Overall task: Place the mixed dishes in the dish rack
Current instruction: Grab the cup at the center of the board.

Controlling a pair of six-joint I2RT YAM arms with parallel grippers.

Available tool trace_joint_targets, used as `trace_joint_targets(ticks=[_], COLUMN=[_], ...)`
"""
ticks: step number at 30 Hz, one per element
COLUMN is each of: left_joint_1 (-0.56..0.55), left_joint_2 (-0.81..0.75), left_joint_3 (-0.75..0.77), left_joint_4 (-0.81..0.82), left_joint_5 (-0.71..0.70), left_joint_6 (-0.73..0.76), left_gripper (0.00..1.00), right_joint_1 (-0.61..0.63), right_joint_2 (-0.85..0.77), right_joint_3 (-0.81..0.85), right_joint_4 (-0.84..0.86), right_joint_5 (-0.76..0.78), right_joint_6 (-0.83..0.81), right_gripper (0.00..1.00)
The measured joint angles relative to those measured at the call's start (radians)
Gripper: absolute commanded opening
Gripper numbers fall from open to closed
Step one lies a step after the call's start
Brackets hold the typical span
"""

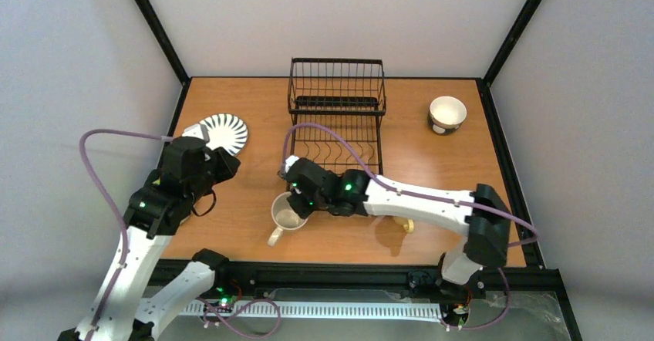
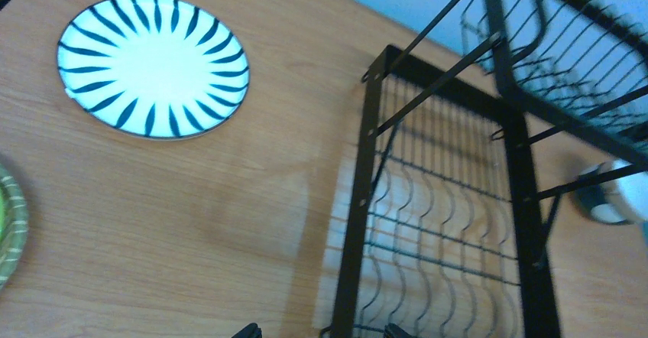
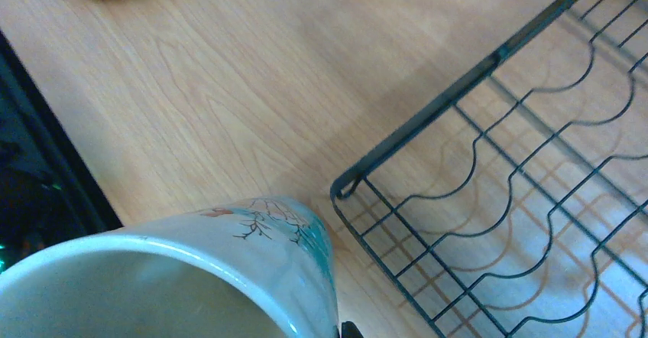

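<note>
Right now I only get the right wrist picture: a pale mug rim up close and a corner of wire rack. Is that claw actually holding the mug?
Observer: From above, the right gripper looks shut on the far rim of the cream mug, whose handle points toward the near edge of the table.
Operator: Is anything in the rack yet?
Observer: No. In the top view the dish rack holds no dishes.
Operator: And the other arm?
Observer: The left gripper is open and hovers near a black-and-white striped plate left of the rack.
</note>
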Motion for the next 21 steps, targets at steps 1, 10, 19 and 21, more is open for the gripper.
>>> trace_joint_targets(ticks=[1,10,19,21], left_joint_1=[0.000,0.000,0.000,0.000], left_joint_2=[-0.009,-0.153,-0.224,-0.229], left_joint_3=[0.006,0.029,-0.039,-0.062], left_joint_4=[0.004,0.102,0.262,0.289], left_joint_5=[0.008,0.101,0.279,0.317], left_joint_6=[-0.015,-0.179,-0.332,-0.359], left_gripper=[0.91,0.90,0.90,0.90], right_joint_1=[0.000,-0.002,-0.087,-0.116], right_joint_2=[-0.026,-0.257,-0.414,-0.433], right_joint_3=[-0.005,-0.037,-0.153,-0.186], right_joint_4=[0.007,0.110,0.296,0.356], right_joint_5=[0.000,0.045,0.092,0.092], right_joint_6=[-0.005,-0.036,-0.084,-0.096], right_gripper=[0.02,0.02,0.02,0.02])
